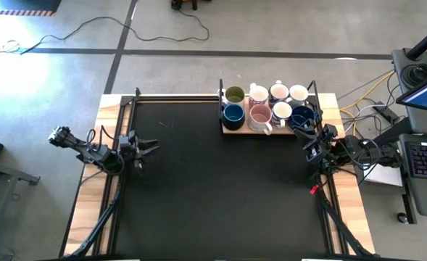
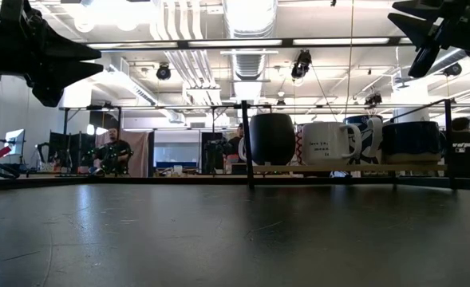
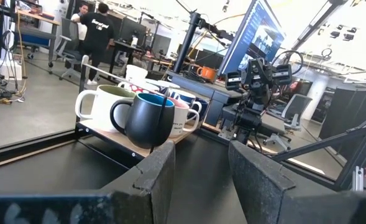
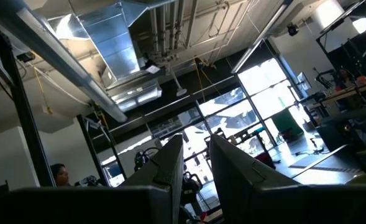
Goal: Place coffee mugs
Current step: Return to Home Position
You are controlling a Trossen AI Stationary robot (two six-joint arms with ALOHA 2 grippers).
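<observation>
Several coffee mugs [image 1: 260, 116] stand upright in two rows on a wooden tray [image 1: 228, 130] at the far middle-right of the black mat. One is green inside [image 1: 234, 95], one is pink, two are dark blue [image 1: 233, 114], and the rest are white. The left wrist view shows a dark blue mug [image 3: 148, 118] in front. My left gripper [image 1: 148, 147] hovers open at the mat's left edge, pointing at the tray from far off, with nothing between its fingers. My right gripper [image 1: 307, 131] hovers open by the tray's right end, tilted up toward the ceiling [image 4: 196, 146], and holds nothing.
The black mat [image 1: 220, 188] lies bare between the arms and the near edge. A black frame rail [image 1: 177, 96] runs along the far side, and posts stand at the tray's corners. A desk with a keyboard [image 1: 425, 159] stands to the right. People [image 3: 99, 28] are in the room behind.
</observation>
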